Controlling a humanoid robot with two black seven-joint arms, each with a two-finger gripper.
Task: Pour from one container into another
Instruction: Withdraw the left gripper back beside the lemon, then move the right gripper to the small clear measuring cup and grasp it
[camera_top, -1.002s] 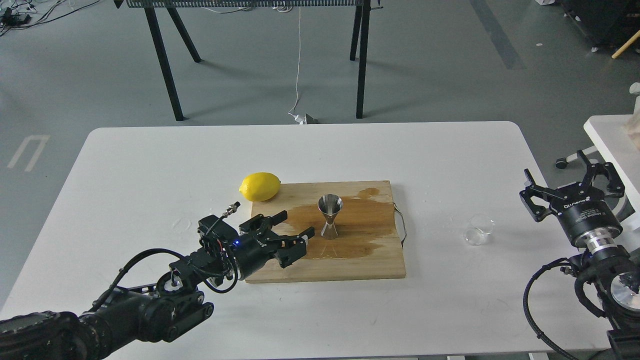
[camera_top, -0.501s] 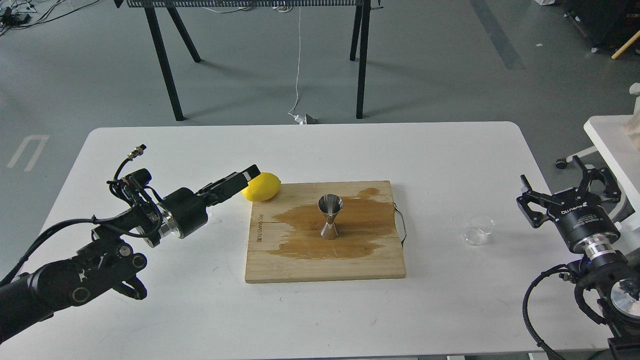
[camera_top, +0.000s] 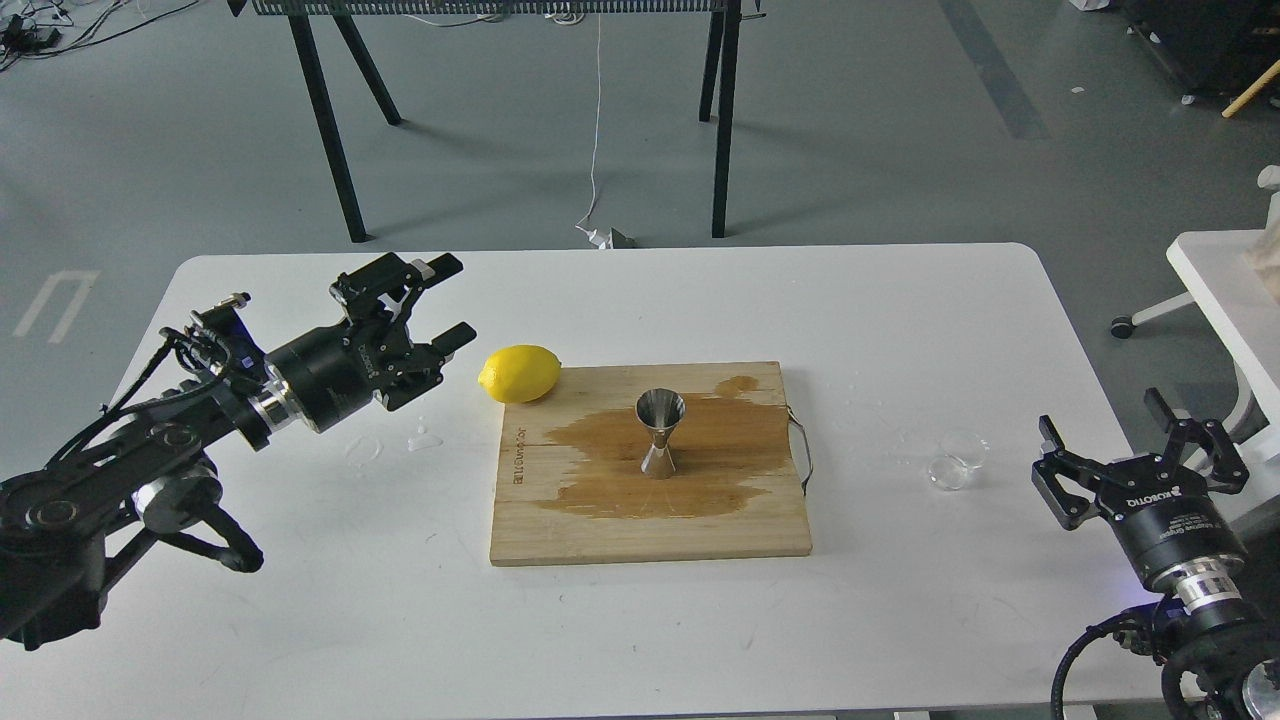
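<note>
steel jigger (camera_top: 661, 433) upright near the middle of the wooden cutting board (camera_top: 650, 520), standing in a wide dark wet stain (camera_top: 700, 440) that spreads across the board's centre. clear glass tumbler (camera_top: 958, 459) standing upright on the white table (camera_top: 620, 300), well to the right of the board and apart from it, mouth facing up. lemon (camera_top: 519, 373) on the table, touching the board's far left corner. small wet patches (camera_top: 425, 438) on the table left of the board.

left gripper (camera_top: 452, 303) held above the table just left of the lemon, fingers spread wide, nothing between them. right gripper (camera_top: 1144, 438) low at the table's right edge, near the tumbler but not touching it, fingers pointing away and spread wide, also empty. metal wire handle (camera_top: 803, 455) on the board's right side, between board and tumbler
</note>
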